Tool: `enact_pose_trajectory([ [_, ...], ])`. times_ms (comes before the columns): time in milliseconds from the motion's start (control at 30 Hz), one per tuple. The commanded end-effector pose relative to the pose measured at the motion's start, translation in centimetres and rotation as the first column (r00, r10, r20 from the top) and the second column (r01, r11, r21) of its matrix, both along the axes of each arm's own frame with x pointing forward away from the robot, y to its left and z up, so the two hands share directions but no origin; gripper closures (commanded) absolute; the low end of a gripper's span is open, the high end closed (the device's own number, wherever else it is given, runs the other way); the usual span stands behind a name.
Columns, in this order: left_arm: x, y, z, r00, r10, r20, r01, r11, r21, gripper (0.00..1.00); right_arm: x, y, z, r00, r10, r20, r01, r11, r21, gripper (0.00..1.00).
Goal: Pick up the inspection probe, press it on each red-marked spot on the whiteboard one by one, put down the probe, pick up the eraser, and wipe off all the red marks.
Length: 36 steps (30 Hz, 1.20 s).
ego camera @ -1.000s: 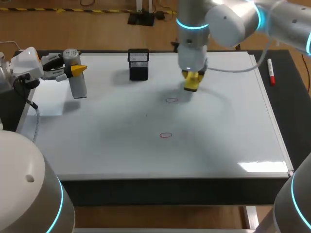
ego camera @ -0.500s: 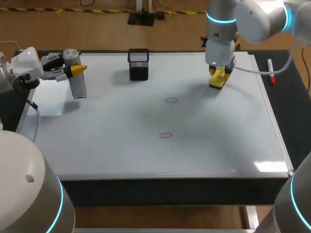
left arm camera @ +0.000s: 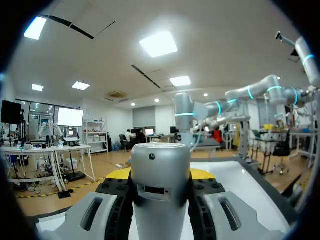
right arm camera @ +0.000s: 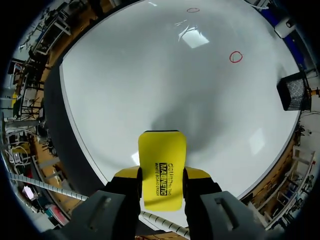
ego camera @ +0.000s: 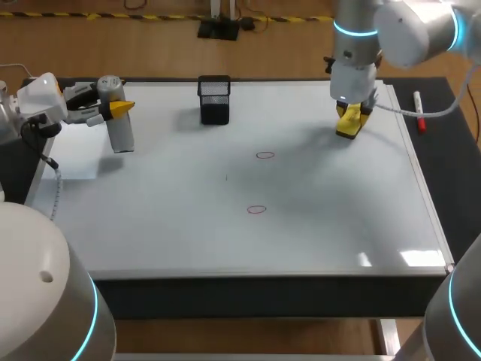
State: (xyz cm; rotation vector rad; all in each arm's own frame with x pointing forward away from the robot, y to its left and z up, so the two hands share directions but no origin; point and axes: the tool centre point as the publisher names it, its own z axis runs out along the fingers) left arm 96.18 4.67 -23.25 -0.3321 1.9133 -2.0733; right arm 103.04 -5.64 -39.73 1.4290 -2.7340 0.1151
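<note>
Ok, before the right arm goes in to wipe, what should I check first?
1. Eraser gripped: ok. The right gripper is shut on the yellow eraser, one finger on each side.
2. Marks found: ok. The far red mark and near red mark are both unwiped on the whiteboard.
3. Path to the marks: ok. Bare board lies between; the black mesh holder stands off to the side.
4. Probe put down: not ok. The left gripper is shut on the probe at the board's left edge.
5. Eraser touching the board: cannot tell.
</note>
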Motion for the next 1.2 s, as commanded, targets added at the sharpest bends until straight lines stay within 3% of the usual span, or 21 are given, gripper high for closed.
enact_pose_trajectory([
  [33,0.0,0.0,0.2,1.0,0.0,-0.001,0.0,1.0,0.001,1.0,0.1,0.0,0.1,1.0,0.001,-0.001,-0.001,1.0,-0.003,1.0],
  [767,0.0,0.0,0.2,1.0,0.0,-0.001,0.0,1.0,0.001,1.0,0.1,0.0,0.1,1.0,0.001,-0.001,-0.001,1.0,-0.003,1.0],
  [1200,-2.7,-7.5,1.5,0.996,-0.086,0.031,0.086,0.996,-0.002,1.0,0.1,0.0,0.1,1.0,0.001,-0.001,-0.001,1.0,-0.003,1.0],
])
